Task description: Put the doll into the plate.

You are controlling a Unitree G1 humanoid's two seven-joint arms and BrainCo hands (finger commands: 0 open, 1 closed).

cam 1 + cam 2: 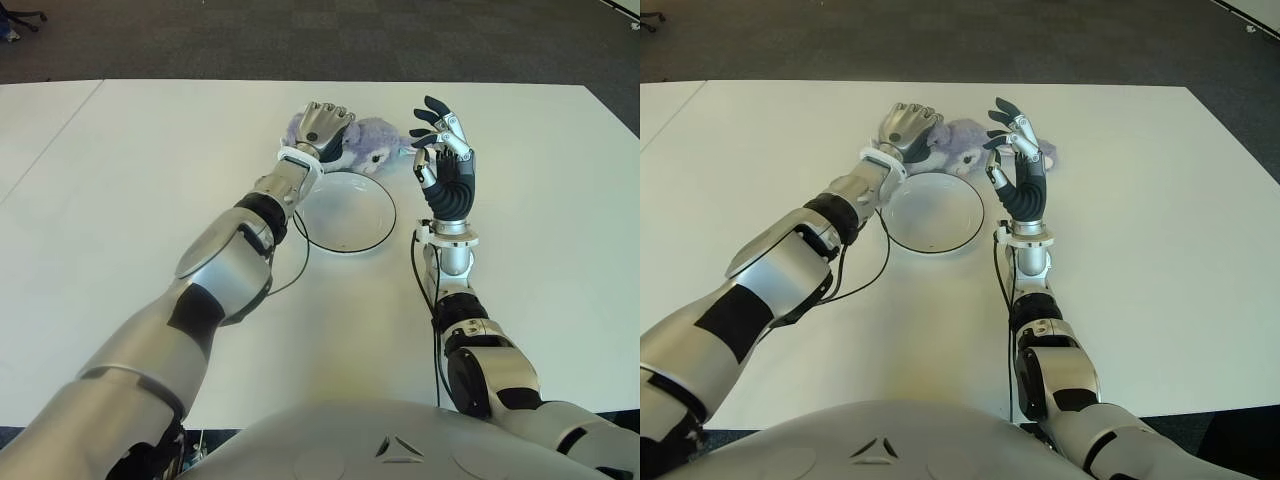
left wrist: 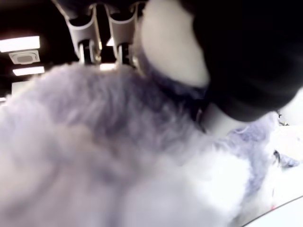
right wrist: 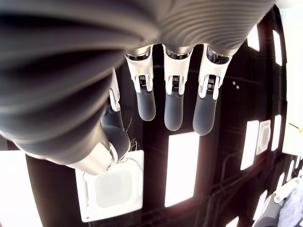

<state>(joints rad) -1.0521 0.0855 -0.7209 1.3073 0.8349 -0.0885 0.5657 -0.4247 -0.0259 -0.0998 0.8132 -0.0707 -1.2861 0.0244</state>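
**Doll half hidden under robot's left hand at far rim of plate**

Doll (image 1: 368, 138), a pale purple plush, lies on the white table (image 1: 150, 180) just beyond the far rim of the white plate (image 1: 345, 212), outside the dish. Much of it is covered: the left hand (image 1: 322, 124) sits on top of its left part with fingers curled down into the fur, so only the fluffy part with the face to the right of that hand and a patch showing past its left side can be seen from the head camera. The left wrist view is filled almost edge to edge with blurred lilac fur (image 2: 118, 156), two finger links (image 2: 87, 38) showing above it and a dark rounded part of the hand blocking one corner; the grasp reads as closed on the toy, though the fingertips themselves are buried and cannot be made out.

To the right of the doll, the right hand (image 1: 445, 160) stands upright on its wrist, palm turned toward the toy, fingers (image 3: 173, 106) loosely extended and holding nothing; whether it touches the plush cannot be told. Its wrist camera looks up past the fingers at ceiling lights.

A thin black cable (image 1: 297, 262) loops over the table beside the left forearm, near the plate's rim; another runs along the right forearm. Dark carpet (image 1: 300, 40) lies past the table's far edge.
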